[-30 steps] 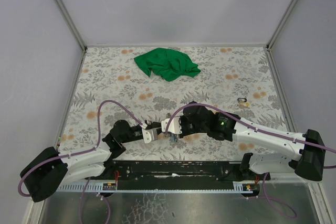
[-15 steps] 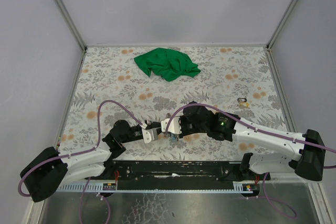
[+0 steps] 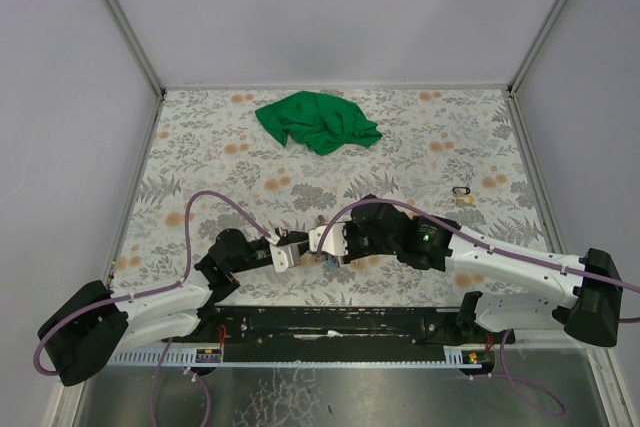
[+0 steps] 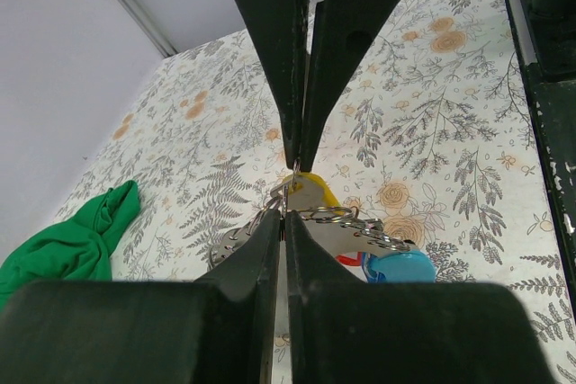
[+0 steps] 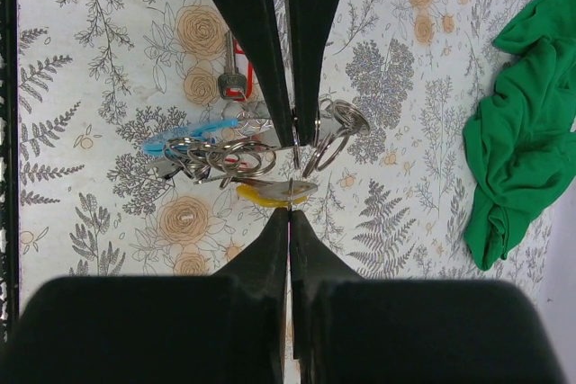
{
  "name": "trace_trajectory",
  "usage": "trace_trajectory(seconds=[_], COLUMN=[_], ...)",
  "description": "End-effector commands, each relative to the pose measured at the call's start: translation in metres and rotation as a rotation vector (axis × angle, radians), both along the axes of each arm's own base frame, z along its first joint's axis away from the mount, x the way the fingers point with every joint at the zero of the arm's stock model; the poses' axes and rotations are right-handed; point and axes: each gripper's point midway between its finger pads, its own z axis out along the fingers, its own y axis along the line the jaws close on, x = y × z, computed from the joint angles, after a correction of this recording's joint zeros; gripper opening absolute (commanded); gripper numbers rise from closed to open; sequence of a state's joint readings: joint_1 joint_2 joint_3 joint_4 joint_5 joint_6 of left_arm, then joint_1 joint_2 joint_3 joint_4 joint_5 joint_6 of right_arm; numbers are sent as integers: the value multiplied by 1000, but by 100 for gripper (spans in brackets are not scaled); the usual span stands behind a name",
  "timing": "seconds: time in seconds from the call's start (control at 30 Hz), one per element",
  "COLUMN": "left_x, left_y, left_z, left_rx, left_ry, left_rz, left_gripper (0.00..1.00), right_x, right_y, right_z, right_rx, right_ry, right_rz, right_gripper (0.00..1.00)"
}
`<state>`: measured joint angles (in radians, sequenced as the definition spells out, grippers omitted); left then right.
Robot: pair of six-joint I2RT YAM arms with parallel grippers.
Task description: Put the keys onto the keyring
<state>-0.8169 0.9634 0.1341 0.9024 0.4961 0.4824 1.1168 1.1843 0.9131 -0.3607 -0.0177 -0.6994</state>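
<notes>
left pincer [image 4: 283,227] and right pincer [image 5: 289,222] both closed, tip to tip. keyring [image 5: 225,157] with keys [image 5: 184,139] bunched at the tips; i can't tell which pinches it.

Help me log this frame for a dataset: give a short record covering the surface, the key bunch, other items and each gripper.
surface: floral-patterned table
key bunch: red-tagged key, light blue tag, yellow tag and metal rings, tangled together between the grippers
other items: green cloth at the far side; small dark-and-yellow item to the right
left gripper: shut, tips at a ring
right gripper: shut, tips over the rings
held: not clear
</notes>
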Motion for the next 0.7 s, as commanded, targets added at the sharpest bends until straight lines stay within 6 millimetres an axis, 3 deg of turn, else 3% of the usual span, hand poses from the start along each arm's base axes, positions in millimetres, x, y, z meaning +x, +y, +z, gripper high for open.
trace_trajectory(seconds=[0.0, 0.67], left_x=[5, 1], left_y=[2, 0], left_z=[30, 31], left_rx=[-86, -86], left_ry=[-76, -76], left_rz=[22, -3], left_gripper=[0, 0], right_x=[-2, -4], right_y=[3, 12], right_z=[15, 17], right_rx=[56, 81], right_ry=[-17, -6], right_rz=[0, 19], right_gripper=[0, 0])
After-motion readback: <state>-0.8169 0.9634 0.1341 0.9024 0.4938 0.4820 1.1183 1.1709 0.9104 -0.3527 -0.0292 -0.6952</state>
